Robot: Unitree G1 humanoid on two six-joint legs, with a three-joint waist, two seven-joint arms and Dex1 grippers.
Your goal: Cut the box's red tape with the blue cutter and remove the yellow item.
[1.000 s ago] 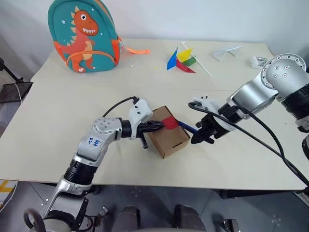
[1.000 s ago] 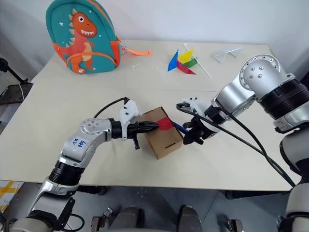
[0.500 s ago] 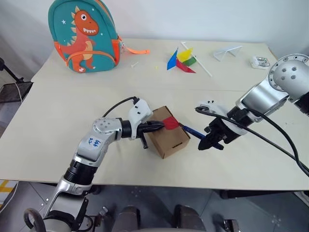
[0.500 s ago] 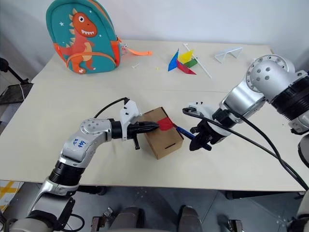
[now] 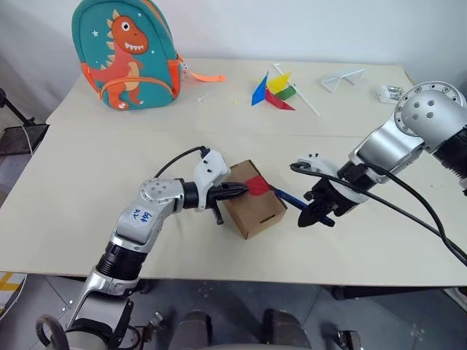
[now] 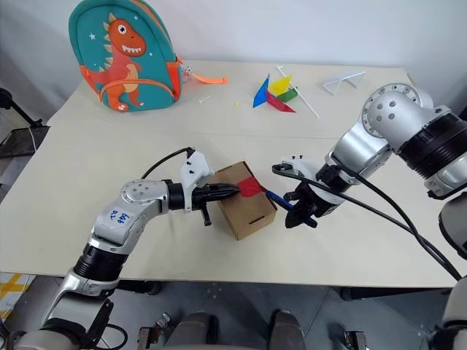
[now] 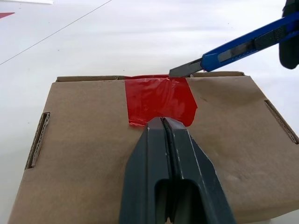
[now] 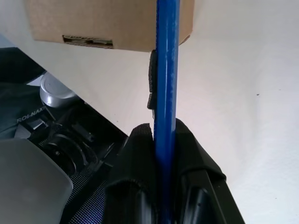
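The box [image 5: 253, 198] is sitting near the front edge of the pale table [image 5: 87, 182], turned at an angle so one corner is pointing toward the robot. Its flaps are lying shut, and the red tape [image 7: 159, 101] is spanning the seam at the top edge on the far side. The yellow item is in sight.

The left gripper [image 7: 163, 122] is reaching in level from the left, fingers pressed together with nothing between them, the tips resting on the box top at the near edge of the tape.

The right gripper [image 5: 319, 216] is hanging just to the right of the box, pointing steeply down, its fingers [image 8: 140, 140] clamped on the blue cutter [image 7: 243, 45]. The cutter is slanting toward the box; its dark tip is sitting at the box's far top edge, right at the corner of the tape. Whether it is biting in, I cannot tell.

Open room: bare tabletop is lying wide on the left of the box and between the box and the back row. Along the far edge a dinosaur backpack [image 5: 125, 52] is standing upright at the left, a pinwheel [image 5: 273, 90] is lying mid-table, and a clear folded piece [image 5: 343, 79] is lying further right, all well apart from the box. A thin strip of table is running between the box and the front edge.
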